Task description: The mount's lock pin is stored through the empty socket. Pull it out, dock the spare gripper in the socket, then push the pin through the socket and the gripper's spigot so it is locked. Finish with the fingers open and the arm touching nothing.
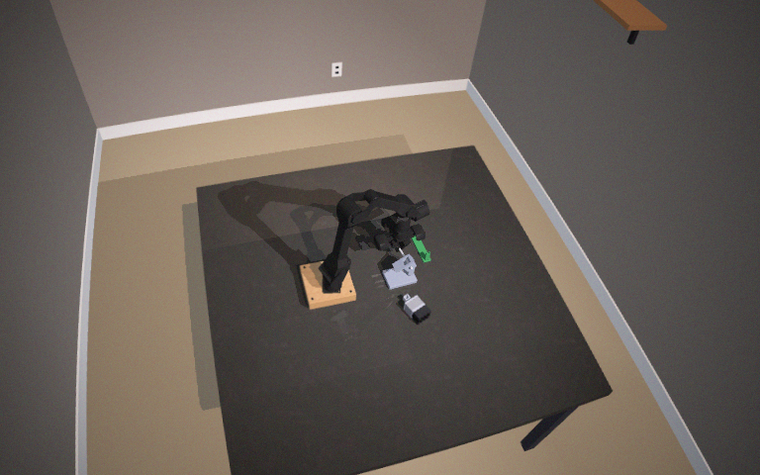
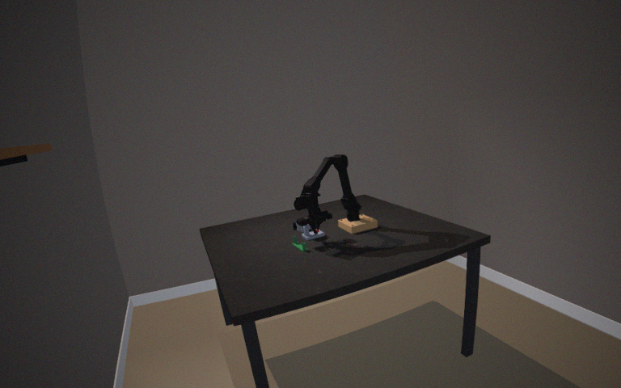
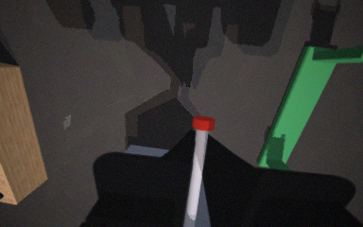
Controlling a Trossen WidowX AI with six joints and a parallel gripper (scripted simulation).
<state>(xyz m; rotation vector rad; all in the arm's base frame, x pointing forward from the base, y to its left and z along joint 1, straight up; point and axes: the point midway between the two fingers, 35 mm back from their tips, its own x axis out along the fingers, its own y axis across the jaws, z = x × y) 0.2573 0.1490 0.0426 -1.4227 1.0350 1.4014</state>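
The pale lock pin (image 1: pixel 401 251) (image 3: pixel 196 184) stands slanted at the mount's socket (image 1: pixel 404 261); its red head (image 3: pixel 203 124) (image 2: pixel 316 230) is up at my fingertips. My gripper (image 1: pixel 397 246) (image 3: pixel 196 135) is shut on the pin, just below the head. The fingers hide most of the socket in the wrist view, so the pin's lower end cannot be seen there. The mount's blue-grey base (image 1: pixel 399 278) (image 2: pixel 314 236) (image 3: pixel 146 150) sits flat on the table. The spare gripper (image 1: pixel 415 305), light grey with a black end, lies on the table beside the mount, apart from my gripper.
A green bracket (image 1: pixel 420 247) (image 2: pixel 299 246) (image 3: pixel 302 104) with upright ends lies close beside the mount and my gripper. The arm's wooden base block (image 1: pixel 314 286) (image 2: pixel 357 225) (image 3: pixel 21 142) is on the mount's other side. All stand on the dark table (image 1: pixel 335 403) (image 2: pixel 265 283).
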